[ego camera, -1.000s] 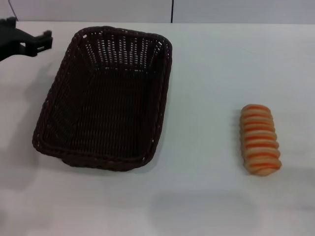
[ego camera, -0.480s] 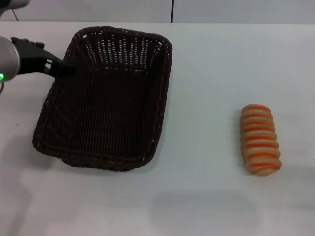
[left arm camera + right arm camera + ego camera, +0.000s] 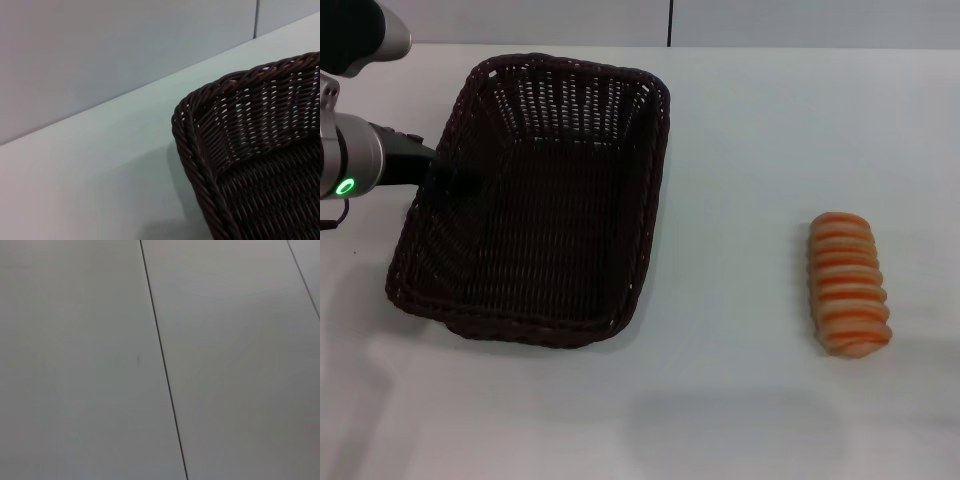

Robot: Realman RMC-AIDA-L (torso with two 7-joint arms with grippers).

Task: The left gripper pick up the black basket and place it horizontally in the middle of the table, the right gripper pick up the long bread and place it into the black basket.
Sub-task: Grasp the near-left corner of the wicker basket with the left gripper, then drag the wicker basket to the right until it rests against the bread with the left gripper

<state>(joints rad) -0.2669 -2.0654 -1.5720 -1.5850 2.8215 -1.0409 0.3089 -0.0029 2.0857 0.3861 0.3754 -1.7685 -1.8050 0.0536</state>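
Note:
The black basket (image 3: 535,200) lies lengthwise on the left half of the white table (image 3: 740,140), its long axis running away from me. My left gripper (image 3: 455,178) reaches in from the left on a silver arm with a green light, and its black claw sits at the basket's left rim. The left wrist view shows a corner of the basket's braided rim (image 3: 200,150) close up. The long bread (image 3: 848,283), tan with orange stripes, lies on the table at the right, apart from the basket. My right gripper is out of view.
A grey wall with a dark vertical seam (image 3: 670,22) stands behind the table's far edge. The right wrist view shows only grey panels with a thin seam (image 3: 162,360).
My left arm has come down and forward along the basket's left side, from beside its far corner to its left rim. The basket and the bread have not moved.

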